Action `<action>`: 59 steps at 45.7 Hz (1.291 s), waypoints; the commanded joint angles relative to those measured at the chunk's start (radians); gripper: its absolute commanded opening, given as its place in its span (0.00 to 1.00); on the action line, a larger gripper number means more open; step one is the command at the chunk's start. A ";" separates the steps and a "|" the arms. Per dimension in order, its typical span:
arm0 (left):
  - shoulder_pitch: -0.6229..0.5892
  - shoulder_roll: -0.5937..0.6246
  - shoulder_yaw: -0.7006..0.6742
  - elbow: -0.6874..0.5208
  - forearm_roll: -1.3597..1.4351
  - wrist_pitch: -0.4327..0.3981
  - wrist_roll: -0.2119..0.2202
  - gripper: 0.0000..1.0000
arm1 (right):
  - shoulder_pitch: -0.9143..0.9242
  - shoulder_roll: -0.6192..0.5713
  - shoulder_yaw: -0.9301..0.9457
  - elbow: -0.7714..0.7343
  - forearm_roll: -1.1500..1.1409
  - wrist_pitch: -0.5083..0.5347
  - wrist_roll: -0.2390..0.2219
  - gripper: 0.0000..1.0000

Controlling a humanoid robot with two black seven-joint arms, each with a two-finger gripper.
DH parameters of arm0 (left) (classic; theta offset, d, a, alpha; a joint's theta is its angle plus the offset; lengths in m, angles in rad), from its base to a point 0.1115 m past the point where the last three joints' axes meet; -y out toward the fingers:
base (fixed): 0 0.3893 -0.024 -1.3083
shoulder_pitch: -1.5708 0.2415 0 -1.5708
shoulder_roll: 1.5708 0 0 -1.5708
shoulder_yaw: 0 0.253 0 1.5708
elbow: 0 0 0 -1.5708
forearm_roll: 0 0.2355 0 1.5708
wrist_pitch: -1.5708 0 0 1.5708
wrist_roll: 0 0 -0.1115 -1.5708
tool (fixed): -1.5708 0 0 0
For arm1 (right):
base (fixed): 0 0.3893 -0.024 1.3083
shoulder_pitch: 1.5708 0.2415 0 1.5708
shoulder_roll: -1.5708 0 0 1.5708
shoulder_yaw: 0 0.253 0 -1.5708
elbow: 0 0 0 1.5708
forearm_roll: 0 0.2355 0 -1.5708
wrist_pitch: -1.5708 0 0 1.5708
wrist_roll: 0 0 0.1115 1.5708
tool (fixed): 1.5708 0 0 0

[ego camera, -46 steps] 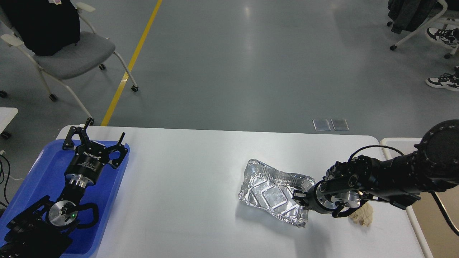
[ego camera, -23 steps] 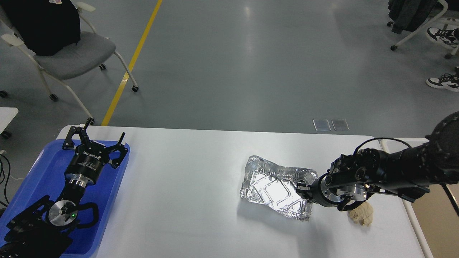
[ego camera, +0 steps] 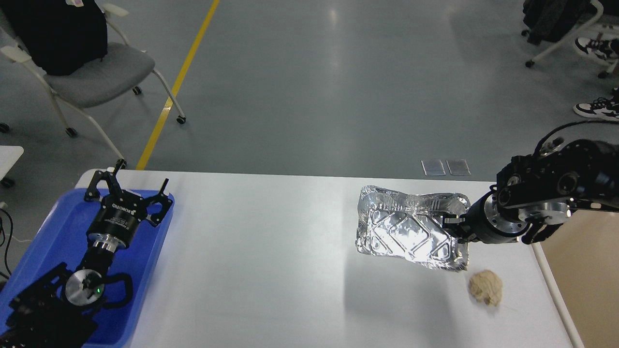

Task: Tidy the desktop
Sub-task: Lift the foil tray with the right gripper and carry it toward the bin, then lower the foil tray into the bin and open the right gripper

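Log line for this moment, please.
right claw: shut on crumpled silver foil tray, lifted | left claw: open over blue plastic tray | beige crumpled wad: on white desktop

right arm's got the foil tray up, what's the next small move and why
Probably carry the foil tray rightward toward the beige bin. The right gripper grips its right rim, the tray looks lifted off the desktop, and the bin sits just beyond the table's right edge.
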 commanded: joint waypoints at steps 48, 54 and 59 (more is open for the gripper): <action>0.004 0.004 -0.006 0.000 0.000 0.000 0.000 0.99 | 0.374 -0.664 -0.174 -0.296 -0.078 0.004 -0.091 0.00; 0.004 0.004 -0.006 0.000 0.000 0.000 0.000 0.99 | 0.130 -0.768 0.002 -0.322 -0.077 -0.197 -0.090 0.00; 0.004 0.004 -0.006 0.000 0.000 0.000 0.000 0.99 | -0.146 -0.778 0.237 -0.373 -0.063 -0.338 -0.090 0.00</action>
